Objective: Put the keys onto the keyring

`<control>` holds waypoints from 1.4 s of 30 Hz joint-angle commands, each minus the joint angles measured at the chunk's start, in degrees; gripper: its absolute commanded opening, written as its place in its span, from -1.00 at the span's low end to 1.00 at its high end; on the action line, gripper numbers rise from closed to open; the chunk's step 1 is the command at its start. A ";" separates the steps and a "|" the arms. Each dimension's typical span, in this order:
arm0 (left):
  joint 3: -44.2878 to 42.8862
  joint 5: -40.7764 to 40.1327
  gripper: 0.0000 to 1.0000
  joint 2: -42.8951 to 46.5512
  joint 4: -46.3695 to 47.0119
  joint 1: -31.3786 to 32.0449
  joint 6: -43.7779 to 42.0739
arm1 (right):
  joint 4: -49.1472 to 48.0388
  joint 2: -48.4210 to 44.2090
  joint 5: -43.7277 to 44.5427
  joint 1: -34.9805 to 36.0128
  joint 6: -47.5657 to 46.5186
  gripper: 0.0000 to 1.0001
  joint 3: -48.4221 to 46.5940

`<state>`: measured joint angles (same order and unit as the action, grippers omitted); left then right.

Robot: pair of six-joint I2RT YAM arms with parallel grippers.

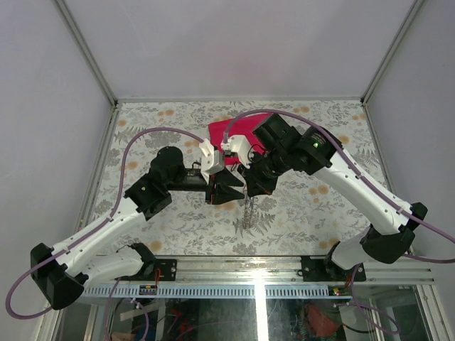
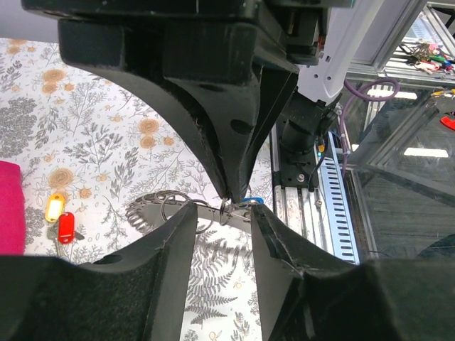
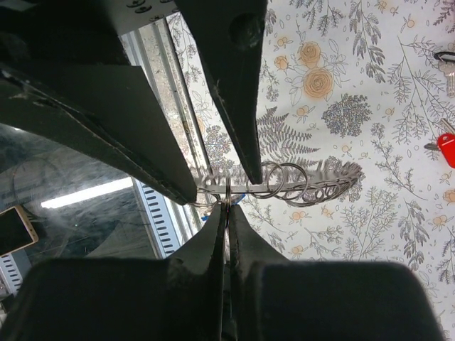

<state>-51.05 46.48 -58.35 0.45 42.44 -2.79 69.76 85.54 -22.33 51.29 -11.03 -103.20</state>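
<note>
Your right gripper [image 3: 227, 212] has its jaws pressed fully together, pinching the rim of the keyring [image 3: 242, 189]. Your left gripper [image 2: 223, 217] meets it from the opposite side with its jaws partly apart, one tip on each side of the ring. They look to be touching it, but you cannot tell whether they press. The keyring is held above the middle of the desk [image 3: 370, 213], edge-on to both wrist cameras, its flat face roughly upright and its length running across the left jaws' gap. Smaller rings [image 3: 284, 179] trail off one end. Two tagged keys [image 2: 62, 217] lie on the desk, well apart from it.
</note>
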 commanded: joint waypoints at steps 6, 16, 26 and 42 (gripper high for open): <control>-2.22 -0.11 -0.31 -1.44 1.13 0.64 -1.43 | -3.54 -3.45 -3.65 0.69 0.00 -1.00 -0.77; -1.84 -1.02 -0.34 -0.89 0.93 0.76 -2.25 | -4.71 -3.96 -2.42 0.68 0.82 -1.00 -0.17; 1.38 -4.14 -0.22 3.37 6.81 0.74 -0.69 | -5.39 -4.52 -2.52 0.71 1.09 -1.00 0.23; 0.46 -0.62 -0.37 1.46 4.91 0.80 -1.76 | -5.88 -5.63 -2.55 0.73 1.27 -1.00 -0.73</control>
<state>-50.30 44.56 -56.75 3.03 42.76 -3.70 66.48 83.02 -23.55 51.40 -10.48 -102.30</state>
